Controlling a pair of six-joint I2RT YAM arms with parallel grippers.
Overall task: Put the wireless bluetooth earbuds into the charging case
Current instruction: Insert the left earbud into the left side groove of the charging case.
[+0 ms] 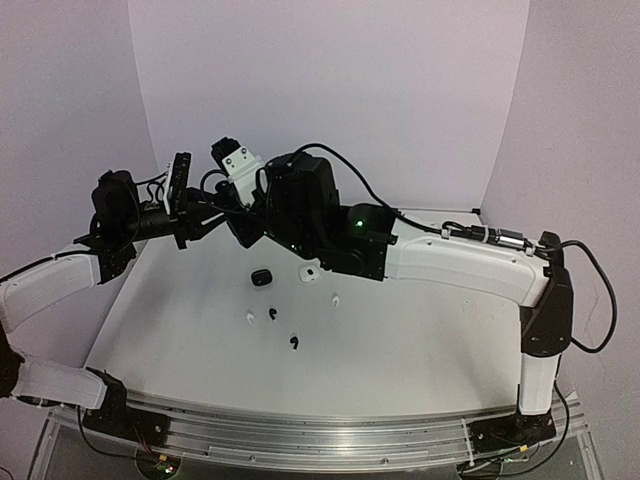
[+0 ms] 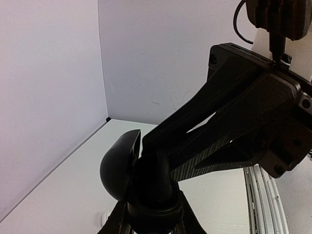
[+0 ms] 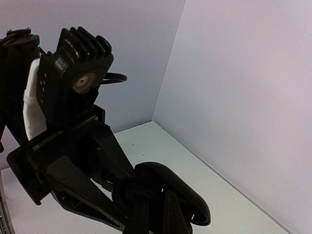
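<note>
Both grippers meet in the air over the back left of the table, on an open black charging case (image 1: 228, 218). In the left wrist view the case (image 2: 117, 163) has its lid hinged open; my left gripper (image 2: 153, 217) is shut round its lower body. In the right wrist view my right gripper (image 3: 155, 207), fingers close together, is shut on the case (image 3: 180, 187) at its rim. On the table lie two black earbuds (image 1: 272, 316) (image 1: 294, 343) and two white earbuds (image 1: 250, 318) (image 1: 335, 299). No other earbuds show.
A closed black case (image 1: 262, 277) and a white case (image 1: 309, 273) lie on the table under the arms. Purple walls close in the back and both sides. A metal rail (image 1: 320, 430) runs along the near edge.
</note>
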